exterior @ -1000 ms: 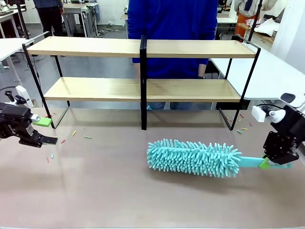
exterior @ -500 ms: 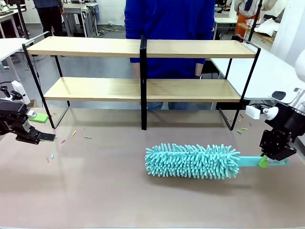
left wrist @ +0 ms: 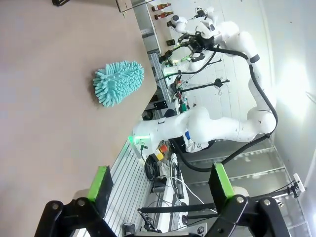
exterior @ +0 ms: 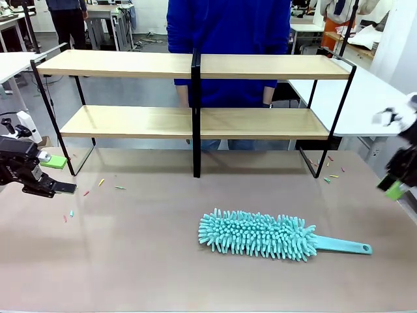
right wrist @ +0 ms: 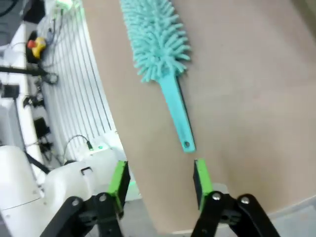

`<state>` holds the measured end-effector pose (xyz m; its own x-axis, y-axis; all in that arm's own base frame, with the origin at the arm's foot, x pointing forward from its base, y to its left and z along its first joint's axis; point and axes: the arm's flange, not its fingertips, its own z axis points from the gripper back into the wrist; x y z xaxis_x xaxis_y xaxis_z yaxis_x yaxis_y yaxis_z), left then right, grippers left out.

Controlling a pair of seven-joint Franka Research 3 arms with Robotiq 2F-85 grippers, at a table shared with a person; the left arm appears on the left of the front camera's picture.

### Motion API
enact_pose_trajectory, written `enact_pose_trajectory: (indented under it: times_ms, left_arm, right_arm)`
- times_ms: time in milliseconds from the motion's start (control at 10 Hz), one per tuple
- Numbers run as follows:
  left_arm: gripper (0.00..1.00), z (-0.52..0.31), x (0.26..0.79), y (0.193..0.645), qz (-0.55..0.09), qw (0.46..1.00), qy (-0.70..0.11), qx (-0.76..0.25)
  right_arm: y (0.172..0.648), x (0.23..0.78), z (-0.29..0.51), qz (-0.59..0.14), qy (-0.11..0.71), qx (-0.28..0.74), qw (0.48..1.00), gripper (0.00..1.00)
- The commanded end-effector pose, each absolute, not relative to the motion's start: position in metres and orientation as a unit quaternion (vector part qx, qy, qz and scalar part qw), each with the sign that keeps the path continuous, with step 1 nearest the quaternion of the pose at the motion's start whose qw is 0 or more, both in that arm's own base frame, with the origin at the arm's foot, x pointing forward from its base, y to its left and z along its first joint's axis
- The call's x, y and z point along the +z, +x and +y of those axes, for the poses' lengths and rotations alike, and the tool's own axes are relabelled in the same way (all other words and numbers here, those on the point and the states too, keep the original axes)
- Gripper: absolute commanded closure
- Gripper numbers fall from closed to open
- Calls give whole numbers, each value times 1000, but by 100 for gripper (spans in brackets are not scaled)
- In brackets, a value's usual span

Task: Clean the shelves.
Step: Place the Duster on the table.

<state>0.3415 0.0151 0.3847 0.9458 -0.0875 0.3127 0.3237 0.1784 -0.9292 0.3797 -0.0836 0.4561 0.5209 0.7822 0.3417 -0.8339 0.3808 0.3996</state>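
The right claw (right wrist: 159,182) has let go, open and empty, and the teal duster (exterior: 257,234) lies below it on the desk (exterior: 130,261), so dusting the shelves (exterior: 195,65) is probably over.

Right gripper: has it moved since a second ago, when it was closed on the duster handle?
Yes. The right gripper has let go, risen and pulled back toward the table's right edge, ending nearer the shelves. The duster lies free on the table.

The front camera looks across the table (exterior: 130,261) from the robot's side. Each wrist camera looks along its own fingers, well above the tabletop. All three share the duster (exterior: 257,235) ahead.
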Motion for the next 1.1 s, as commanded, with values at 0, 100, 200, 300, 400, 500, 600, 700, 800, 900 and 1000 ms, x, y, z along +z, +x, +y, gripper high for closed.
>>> enact_pose_trajectory:
  times_ms: [0, 100, 200, 300, 400, 500, 600, 700, 800, 900, 1000]
  left_arm:
    - [0, 12, 385, 339, -107, 750, -637, -141]
    - [0, 12, 385, 339, -107, 750, -637, -141]
    - [0, 12, 385, 339, -107, 750, -637, -141]
    - [0, 12, 385, 339, -107, 750, -637, -141]
    - [0, 12, 385, 339, -107, 750, -637, -141]
    - [0, 12, 385, 339, -107, 750, -637, -141]
    - [0, 12, 385, 339, -107, 750, -637, -141]
    - [0, 12, 385, 339, -107, 750, -637, -141]
    - [0, 12, 385, 339, -107, 750, -637, -141]
    - [0, 12, 385, 339, -107, 750, -637, -141]
    - [0, 12, 385, 339, -107, 750, -637, -141]
  right_arm:
    - [356, 477, -103, -70, 358, 387, 847, 0]
    - [332, 476, -104, -44, 412, 325, 850, 0]
    - [309, 473, -103, -12, 487, 226, 844, 0]
    - [297, 471, -96, -44, 564, 158, 809, 0]
    - [285, 462, -84, -42, 613, 113, 781, 0]
    - [278, 445, -70, -37, 667, 52, 742, 0]
    - [275, 423, -61, -20, 684, -21, 729, 0]
    - [274, 405, -58, 26, 691, -85, 717, 0]
    - [276, 434, -78, 27, 623, 114, 773, 0]
    - [276, 434, -78, 27, 623, 114, 773, 0]
    - [276, 434, -78, 27, 623, 114, 773, 0]
